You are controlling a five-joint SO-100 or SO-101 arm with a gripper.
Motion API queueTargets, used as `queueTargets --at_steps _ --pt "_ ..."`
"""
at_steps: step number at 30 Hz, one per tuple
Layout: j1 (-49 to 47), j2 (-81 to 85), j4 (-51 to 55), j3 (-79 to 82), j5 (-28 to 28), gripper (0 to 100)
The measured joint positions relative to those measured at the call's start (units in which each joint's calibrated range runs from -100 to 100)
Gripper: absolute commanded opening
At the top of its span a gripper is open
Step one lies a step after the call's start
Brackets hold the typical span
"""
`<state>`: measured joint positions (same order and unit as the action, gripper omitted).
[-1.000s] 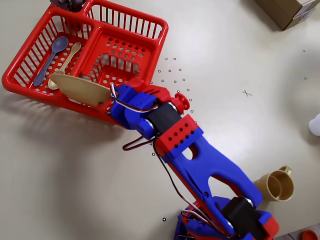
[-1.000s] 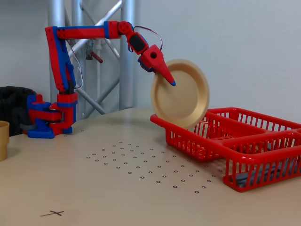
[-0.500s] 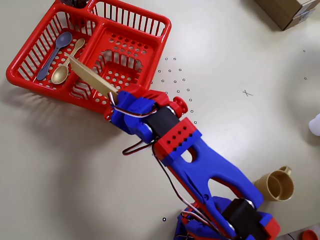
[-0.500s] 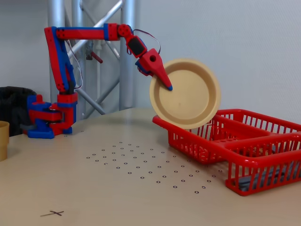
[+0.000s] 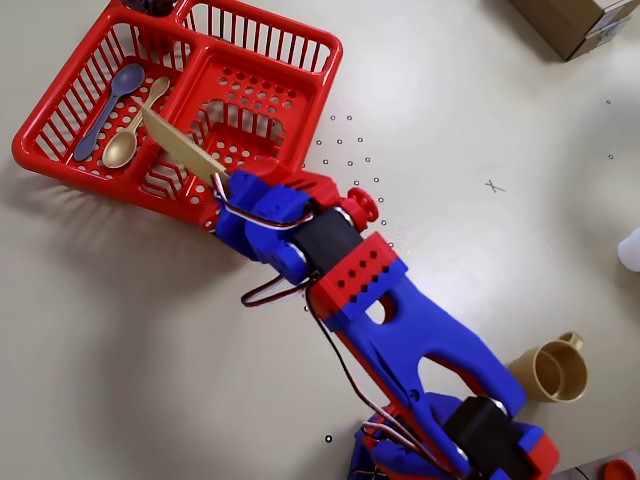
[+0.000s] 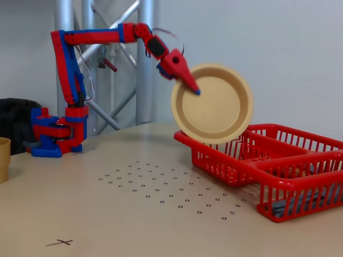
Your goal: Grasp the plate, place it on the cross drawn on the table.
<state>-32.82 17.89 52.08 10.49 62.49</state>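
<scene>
The beige-yellow plate (image 6: 214,107) hangs upright in the air above the near end of the red basket (image 6: 268,160). In the overhead view it shows edge-on as a thin sliver (image 5: 180,146) over the basket (image 5: 60,165). My gripper (image 6: 193,87) is shut on the plate's rim at its upper left in the fixed view, and it also shows in the overhead view (image 5: 222,182). The pen-drawn cross (image 5: 494,186) lies on the table (image 5: 480,100) well to the right of the arm, and it shows at the front left in the fixed view (image 6: 60,242).
A grey-blue spoon (image 5: 108,108) and a beige spoon (image 5: 132,130) lie in the basket's left compartment. A beige handled cup (image 5: 553,370) stands at the lower right. A cardboard box (image 5: 580,22) sits at the top right. A grid of small ringed dots (image 6: 166,187) marks the table.
</scene>
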Motion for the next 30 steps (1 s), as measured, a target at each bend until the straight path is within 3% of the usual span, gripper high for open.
queueTargets --at_steps 6,13,20,30 --pt "-0.09 0.0 0.0 -7.41 -0.63 0" --pt "1.0 0.0 -0.48 -8.14 4.69 0" --pt "8.65 7.52 -2.64 -1.27 13.63 0" --pt "19.3 19.77 -2.72 9.31 17.19 0"
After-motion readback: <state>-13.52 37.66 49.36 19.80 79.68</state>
